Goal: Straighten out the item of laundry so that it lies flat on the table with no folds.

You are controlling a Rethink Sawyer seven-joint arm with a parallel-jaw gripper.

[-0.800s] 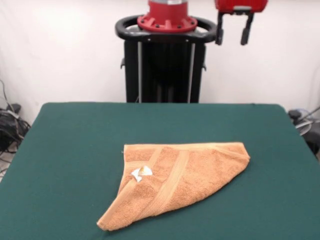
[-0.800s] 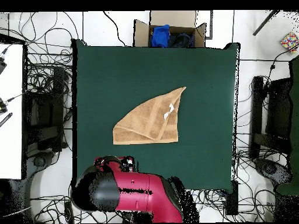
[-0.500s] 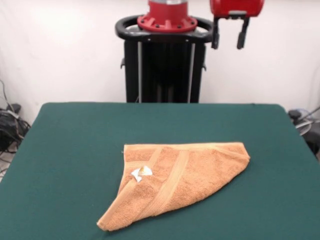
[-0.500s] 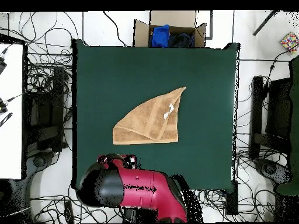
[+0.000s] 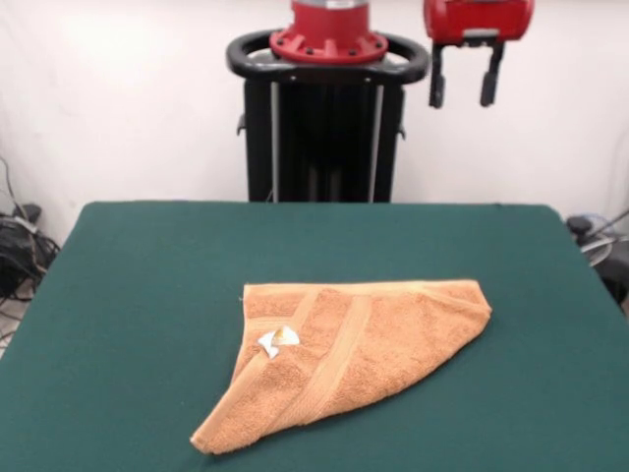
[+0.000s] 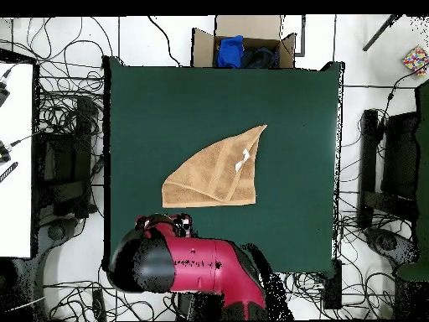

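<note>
near the middle of the surface (image 5: 147, 265), toward its front edge in the front view, the towel (image 5: 354, 339) lies folded diagonally into a rough triangle, white tag (image 5: 277, 340) showing. we see it unmoved over the last moment; only our gripper (image 5: 463, 87) has shifted slightly sideways, high beside the pedestal (image 5: 324, 128), jaws apart and empty. we judge unfolding not yet begun. green felt lies open on every side for spreading.

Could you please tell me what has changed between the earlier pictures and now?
Only the end effector moved: it swayed sideways above the table's far edge, first leftward, then back rightward in the front view, jaws open and empty. The folded towel and its care tag stayed put on the table.
</note>
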